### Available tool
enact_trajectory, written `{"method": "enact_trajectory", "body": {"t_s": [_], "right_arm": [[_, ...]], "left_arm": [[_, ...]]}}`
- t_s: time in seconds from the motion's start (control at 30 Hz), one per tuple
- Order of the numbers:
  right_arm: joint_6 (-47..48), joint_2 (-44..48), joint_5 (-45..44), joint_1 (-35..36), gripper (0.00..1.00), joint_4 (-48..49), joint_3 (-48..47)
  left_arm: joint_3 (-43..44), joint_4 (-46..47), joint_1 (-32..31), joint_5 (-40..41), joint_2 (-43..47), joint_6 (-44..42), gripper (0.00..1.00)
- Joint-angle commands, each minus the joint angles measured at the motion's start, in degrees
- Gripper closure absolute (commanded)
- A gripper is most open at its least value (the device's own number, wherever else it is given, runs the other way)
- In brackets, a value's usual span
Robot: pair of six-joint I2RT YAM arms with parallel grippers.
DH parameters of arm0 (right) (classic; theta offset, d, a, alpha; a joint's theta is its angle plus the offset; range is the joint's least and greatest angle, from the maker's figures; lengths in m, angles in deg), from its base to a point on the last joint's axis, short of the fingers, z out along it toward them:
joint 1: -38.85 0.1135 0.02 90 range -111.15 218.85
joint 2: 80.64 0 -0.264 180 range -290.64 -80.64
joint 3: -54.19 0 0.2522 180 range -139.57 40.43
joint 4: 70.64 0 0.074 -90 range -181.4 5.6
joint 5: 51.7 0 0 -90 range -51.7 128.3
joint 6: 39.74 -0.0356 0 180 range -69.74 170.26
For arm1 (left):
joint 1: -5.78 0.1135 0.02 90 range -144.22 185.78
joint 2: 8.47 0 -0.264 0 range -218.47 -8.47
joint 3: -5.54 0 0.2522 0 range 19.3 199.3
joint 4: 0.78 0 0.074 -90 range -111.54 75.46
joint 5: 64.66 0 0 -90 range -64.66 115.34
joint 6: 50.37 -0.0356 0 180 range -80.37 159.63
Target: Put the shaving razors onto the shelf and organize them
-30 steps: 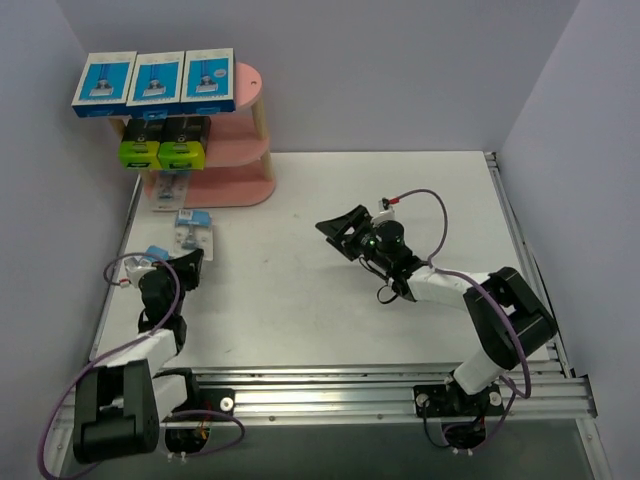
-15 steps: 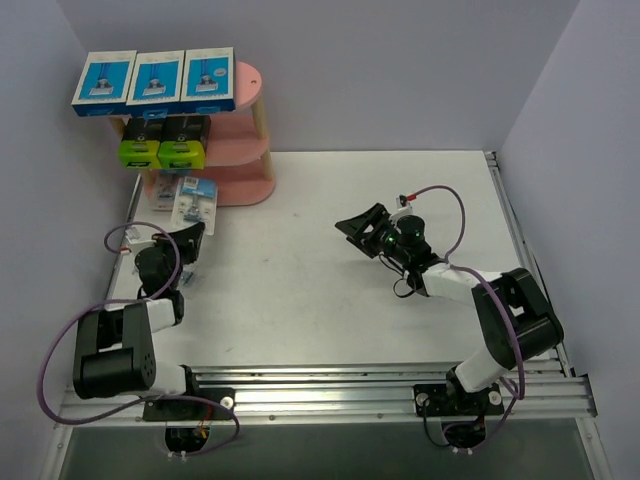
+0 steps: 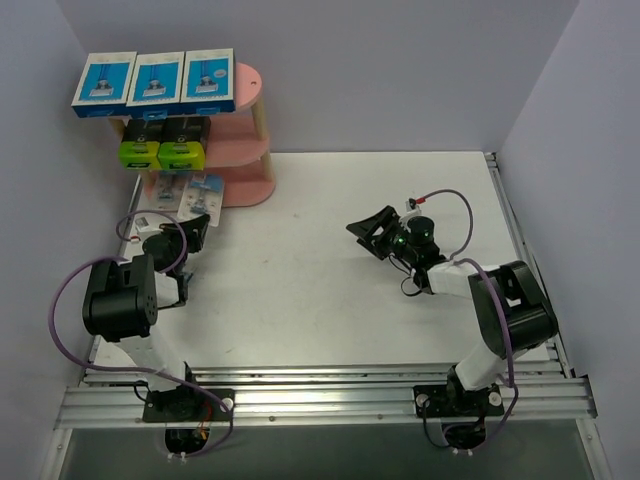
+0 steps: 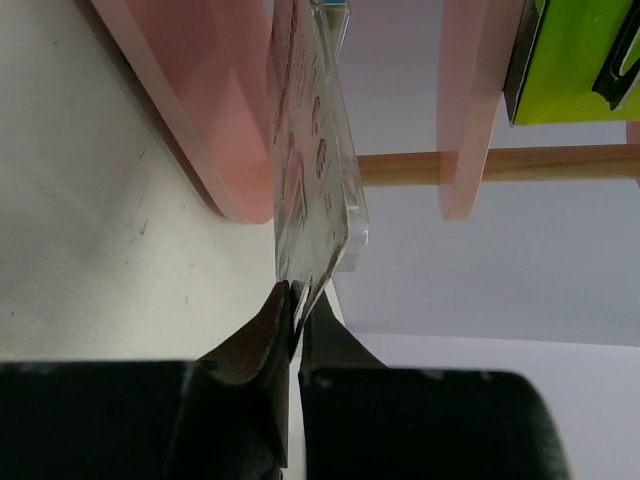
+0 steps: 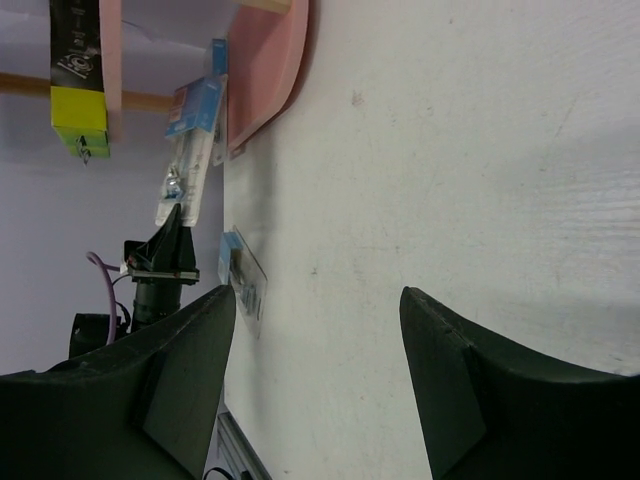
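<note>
Black-and-white arms (image 3: pixel 452 281) carry purple cables (image 3: pixel 440 194); left pincer (image 3: pixel 198 224) and right pincer (image 3: pixel 368 232) are black.

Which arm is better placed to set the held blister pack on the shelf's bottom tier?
Left. The left gripper is shut on the blister pack, right at the lowest board of the pink shelf. The right gripper is open, empty and out mid-table, far from the shelf.

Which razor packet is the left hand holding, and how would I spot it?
Find the pink shelf in the far left corner and look at the front of its lowest board. There the left hand pinches a small clear packet with a blue card. Unlike the boxes above it is see-through, and unlike the similar packet lying on the table, it is held up.
</note>
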Motion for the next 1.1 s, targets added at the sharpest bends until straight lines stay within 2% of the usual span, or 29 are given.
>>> {"method": "enact_trajectory", "body": {"t_s": [0.0,0.57,0.7,0.77,0.97,1.07], "right_arm": [[1.23,-1.4,2.61,-1.47,0.38,3.39,-0.97],[0.96,-9.4,7.18,-5.52,0.38,8.22,-3.34],[0.79,-11.33,8.06,-6.05,0.38,9.19,-3.87],[0.7,-11.94,8.49,-6.31,0.38,9.98,-4.04],[-0.35,-14.23,9.2,-6.75,0.38,12.35,-3.96],[-0.53,-14.93,9.38,-6.84,0.38,12.88,-3.95]], "left_arm": [[3.76,7.04,0.26,-0.04,-2.1,-0.66,0.98],[10.97,4.06,-0.1,4.0,-11.86,-1.01,0.97],[13.25,1.86,-0.18,4.44,-12.83,-1.54,0.89],[13.87,0.37,-0.27,4.7,-13.09,-1.89,0.8],[15.98,-1.48,-0.71,4.79,-14.41,-2.77,0.71],[16.95,-1.48,-0.89,4.71,-15.64,-2.68,0.71]]}}
